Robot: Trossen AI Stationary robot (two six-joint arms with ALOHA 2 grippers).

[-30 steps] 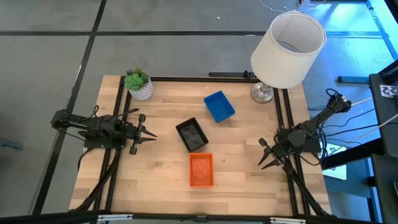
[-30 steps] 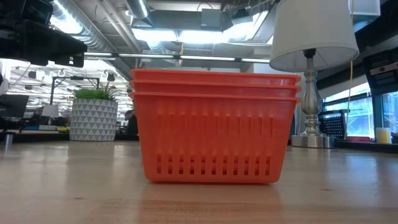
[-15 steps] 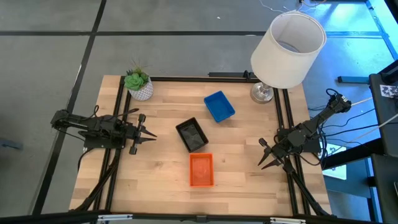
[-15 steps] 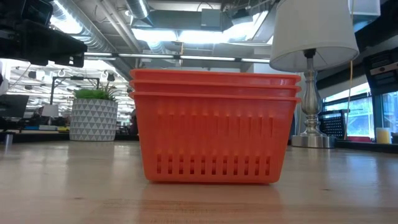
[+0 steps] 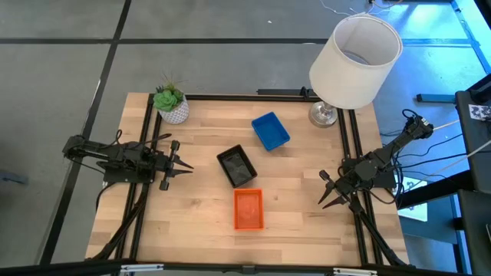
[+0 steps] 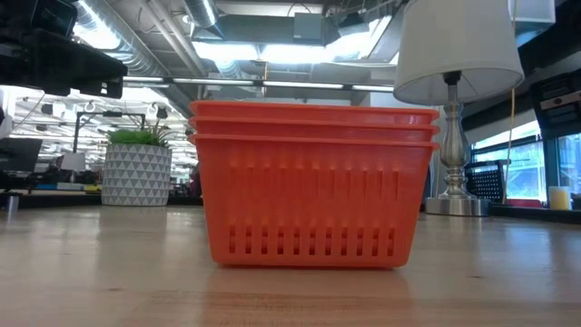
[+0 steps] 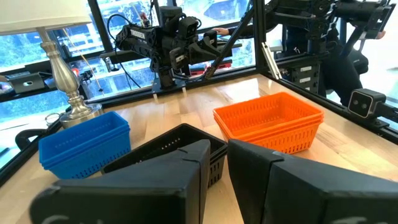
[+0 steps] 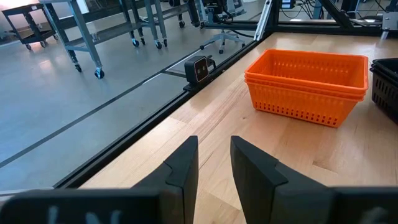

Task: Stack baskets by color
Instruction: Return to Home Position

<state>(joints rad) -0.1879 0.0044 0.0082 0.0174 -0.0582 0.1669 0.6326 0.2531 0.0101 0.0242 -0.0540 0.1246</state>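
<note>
Three stacks of baskets stand on their bases on the wooden table. The blue stack [image 5: 270,131] is far, the black stack [image 5: 236,165] is in the middle, and the orange stack [image 5: 248,209] is near. The low view shows three nested orange baskets [image 6: 313,186]. My left gripper [image 5: 184,166] hovers open at the table's left side and points at the black stack [image 7: 180,146]. At the right side, my right gripper [image 5: 324,192] hovers open, facing the orange stack [image 8: 308,78]. Neither gripper holds anything.
A white patterned plant pot [image 5: 173,107] stands at the far left corner. A lamp with a white shade [image 5: 354,61] stands at the far right corner. Black frame rails [image 5: 146,153] run along the left and right edges. Bare wood lies between the stacks and both grippers.
</note>
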